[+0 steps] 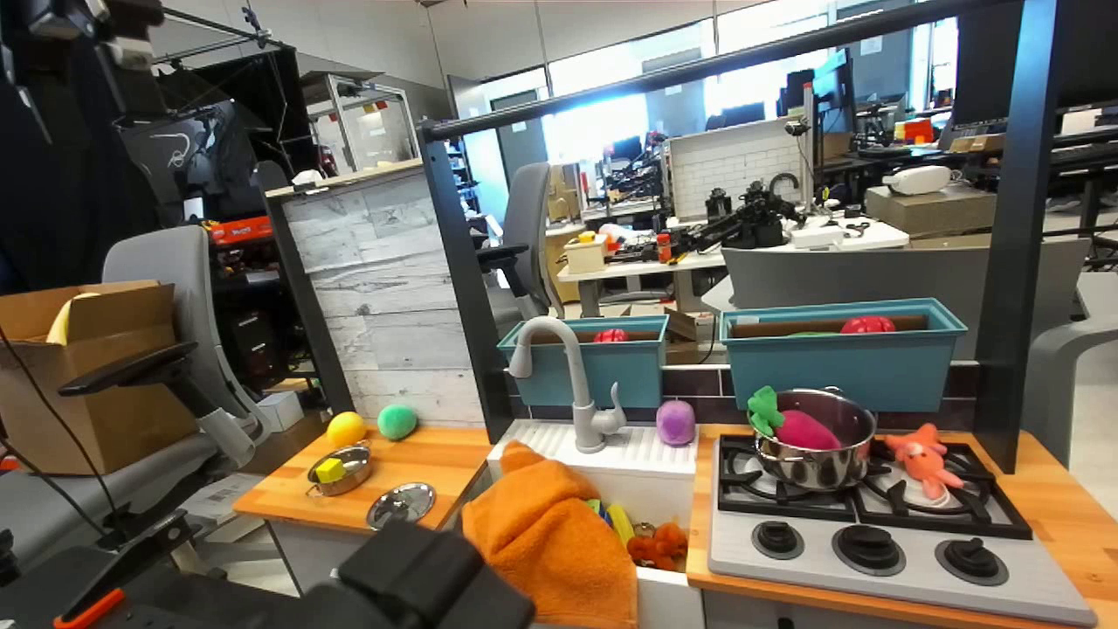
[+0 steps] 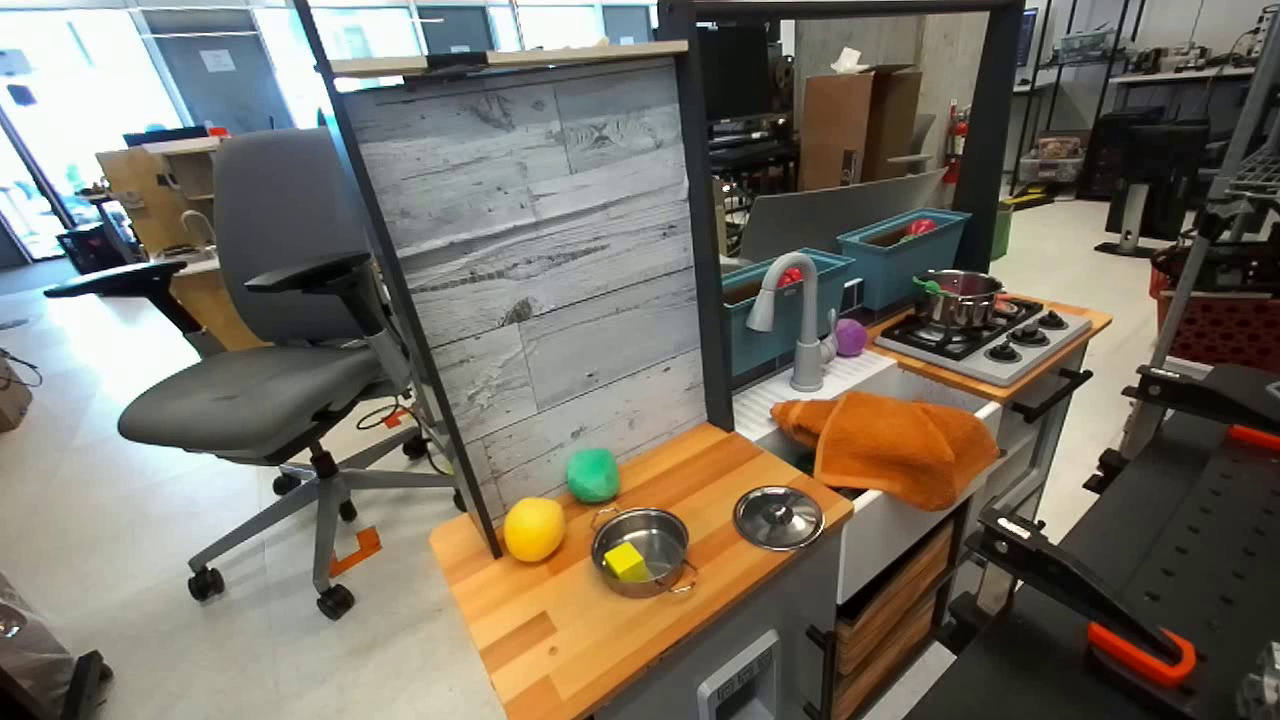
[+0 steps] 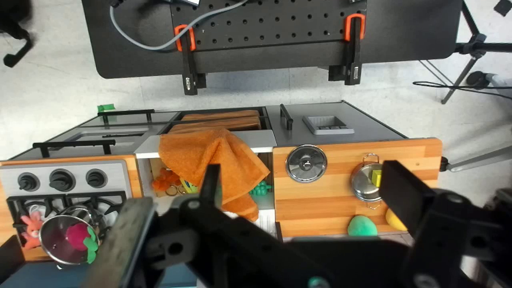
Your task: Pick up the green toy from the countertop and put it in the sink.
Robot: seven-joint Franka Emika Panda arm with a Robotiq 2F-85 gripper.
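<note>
In the wrist view, the gripper (image 3: 303, 180) is seen from above, pointed downward, its jaws spread wide. On one flank of its gap, a slender dark finger (image 3: 211, 184) is shown nearly edge-on; on the opposite flank, a broader dark finger (image 3: 404, 192) is presented, blurred. Behind the fingertips, black linkages (image 3: 186, 240) with round pivots are exposed.

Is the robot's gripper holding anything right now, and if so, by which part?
Nothing is held: the gripper stands wide open, and the green ball rests on the wooden countertop.
</note>
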